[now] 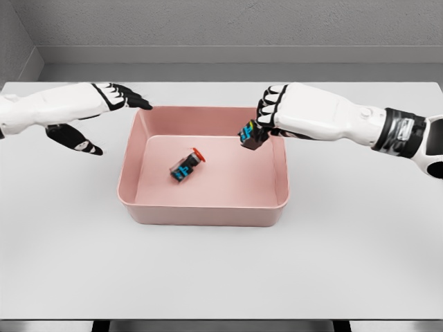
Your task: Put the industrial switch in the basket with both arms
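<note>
Release step for the second switch, by the look of it. One industrial switch (187, 167), dark body with red cap and blue markings, lying tilted on the floor of the pink basket (202, 209), left of centre. Second switch (252, 135), same dark body with blue markings, held in the right hand (271, 119) above the basket's right rear part, clear of the floor and inside the far-right rim. Right fingers (266, 108) curled down around that switch, thumb side hidden, so exact contact points unclear. Left hand (109, 102) at the basket's rear-left corner, fingers (131, 97) stretched out nearly flat, thumb hanging below, holding nothing, tips close to the rim; touching or not, hard to tell. Next move likely: uncurl right fingers to drop the switch inside the walls, then pull both arms back across the white table (221, 277). Risk judged small: a bounce against the near wall.
</note>
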Controlling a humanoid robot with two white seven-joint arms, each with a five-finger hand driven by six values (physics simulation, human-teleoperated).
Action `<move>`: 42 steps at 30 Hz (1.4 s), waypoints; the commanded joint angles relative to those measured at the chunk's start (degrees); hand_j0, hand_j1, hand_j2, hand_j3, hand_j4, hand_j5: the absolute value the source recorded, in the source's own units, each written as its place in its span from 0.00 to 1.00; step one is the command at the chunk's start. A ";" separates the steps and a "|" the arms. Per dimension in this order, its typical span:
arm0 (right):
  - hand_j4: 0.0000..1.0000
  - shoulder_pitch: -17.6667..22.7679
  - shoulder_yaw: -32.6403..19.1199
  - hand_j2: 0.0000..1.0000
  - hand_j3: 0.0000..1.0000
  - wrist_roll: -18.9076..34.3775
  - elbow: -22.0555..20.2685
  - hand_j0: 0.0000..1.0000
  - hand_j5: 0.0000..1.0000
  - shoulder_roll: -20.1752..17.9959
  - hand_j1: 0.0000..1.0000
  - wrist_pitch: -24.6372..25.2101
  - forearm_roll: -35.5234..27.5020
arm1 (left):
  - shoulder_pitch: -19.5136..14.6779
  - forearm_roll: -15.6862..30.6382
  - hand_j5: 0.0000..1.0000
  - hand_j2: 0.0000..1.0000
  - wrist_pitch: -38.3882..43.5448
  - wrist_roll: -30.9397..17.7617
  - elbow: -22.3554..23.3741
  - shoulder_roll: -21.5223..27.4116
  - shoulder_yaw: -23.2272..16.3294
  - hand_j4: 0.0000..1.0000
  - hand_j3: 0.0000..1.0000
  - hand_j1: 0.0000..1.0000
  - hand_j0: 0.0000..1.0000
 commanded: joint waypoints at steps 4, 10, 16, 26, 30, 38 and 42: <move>0.43 -0.09 -0.02 0.43 0.43 -0.02 0.05 0.43 0.43 2.83 0.43 0.10 -0.38 | 0.00 1.44 1.00 1.00 -3.16 0.05 2.54 0.91 0.02 1.00 1.00 1.00 1.00; 0.65 -0.62 0.86 0.65 0.65 -0.28 0.23 0.65 0.65 4.77 0.65 0.10 -0.47 | 0.00 1.35 1.00 1.00 -4.06 0.05 2.71 1.08 0.02 1.00 1.00 1.00 1.00; 1.00 -0.70 1.91 1.00 1.00 -0.54 0.40 1.00 1.00 6.00 1.00 0.10 -0.47 | 0.00 1.35 1.00 1.00 -4.06 0.05 2.71 1.08 0.02 1.00 1.00 1.00 1.00; 1.00 -0.79 1.73 1.00 1.00 -0.54 0.40 1.00 1.00 6.09 1.00 0.10 -0.47 | 0.00 1.35 1.00 1.00 -4.06 0.05 2.71 1.26 -0.06 1.00 1.00 1.00 1.00; 1.00 -0.70 1.38 1.00 1.00 -0.46 0.84 1.00 1.00 5.47 1.00 0.10 -1.79 | 0.00 1.35 1.00 1.00 -4.06 0.05 2.71 1.26 -0.06 1.00 1.00 1.00 1.00; 1.00 3.60 -8.29 1.00 1.00 -0.46 6.64 1.00 1.00 0.90 1.00 0.10 -3.72 | 0.00 1.18 1.00 1.00 -4.06 0.05 2.71 0.99 0.02 1.00 1.00 1.00 1.00; 1.00 6.24 -10.57 1.00 1.00 -0.28 8.49 1.00 1.00 -1.30 1.00 0.10 -3.63 | 0.09 1.00 1.00 1.00 -4.06 0.05 2.80 0.99 -0.06 1.00 1.00 1.00 1.00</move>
